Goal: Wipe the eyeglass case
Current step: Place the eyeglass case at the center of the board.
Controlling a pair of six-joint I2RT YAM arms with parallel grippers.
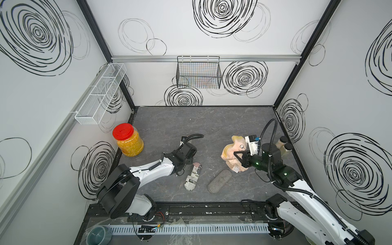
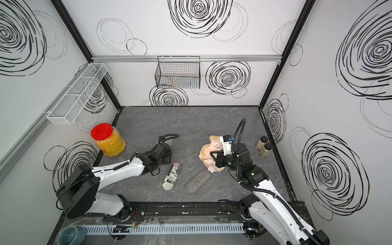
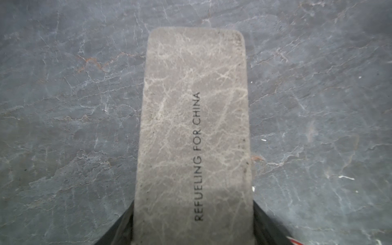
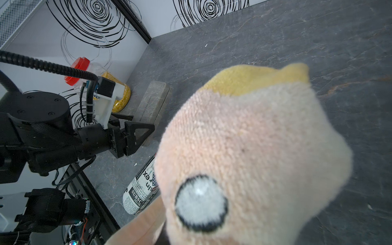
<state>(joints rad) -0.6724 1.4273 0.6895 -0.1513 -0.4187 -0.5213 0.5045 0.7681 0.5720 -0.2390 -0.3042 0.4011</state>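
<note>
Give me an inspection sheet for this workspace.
Surface: dark tabletop, white flecks.
Job's things: marbled case in left gripper; cloth in right gripper.
Clutter: newsprint case, felt case, jar, two bottles.
Grippers: both shut on their loads.
Cables: left hose and right hose arch over the wrists.
Surroundings: black basket, white basket on walls; tape roll in front.

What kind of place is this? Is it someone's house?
Probably not: it looks like a robot practice booth. A left arm and a right arm stand on a black rail at the front of a grey table, closed in by white walls with black swirls.
</note>
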